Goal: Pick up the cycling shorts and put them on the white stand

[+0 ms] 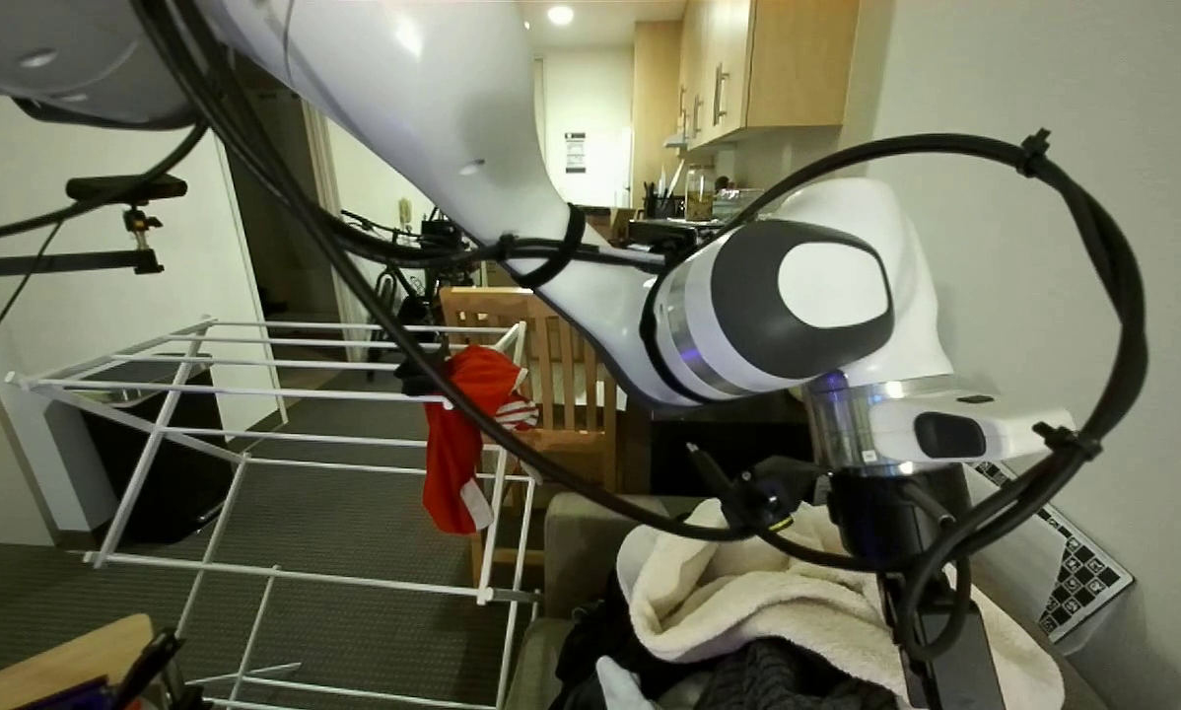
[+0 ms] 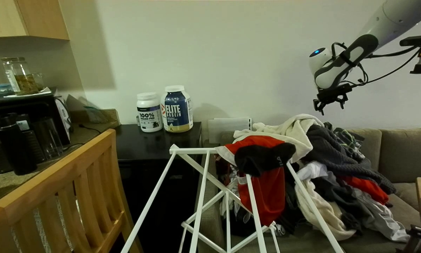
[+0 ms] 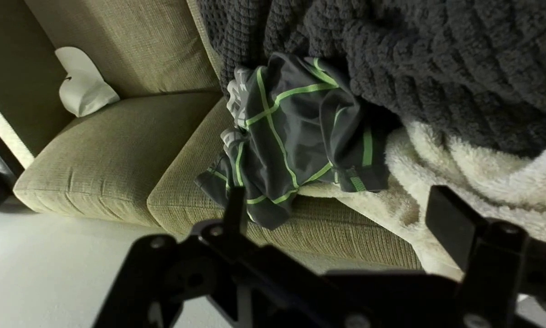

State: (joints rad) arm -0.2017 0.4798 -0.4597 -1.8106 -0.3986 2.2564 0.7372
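Observation:
A dark grey garment with bright green seams, apparently the cycling shorts (image 3: 296, 127), lies crumpled on the couch against a dark knit blanket in the wrist view. Part of these shorts (image 2: 353, 138) also shows at the top of the laundry heap in an exterior view. My gripper (image 3: 339, 202) is open with nothing between its fingers; the shorts lie beyond the fingertips, mostly toward the left one. In an exterior view the gripper (image 2: 332, 109) hangs above the heap, apart from it. The white stand (image 1: 160, 428) has a red garment (image 1: 457, 473) draped over its end.
A cream blanket (image 2: 284, 130) and a dark knit blanket (image 3: 460, 68) are piled on the couch (image 3: 113, 155) with other clothes. A black item (image 2: 263, 158) rests over the red garment. A wooden chair (image 2: 52, 172) and two tubs, one the blue tub (image 2: 177, 110), stand nearby.

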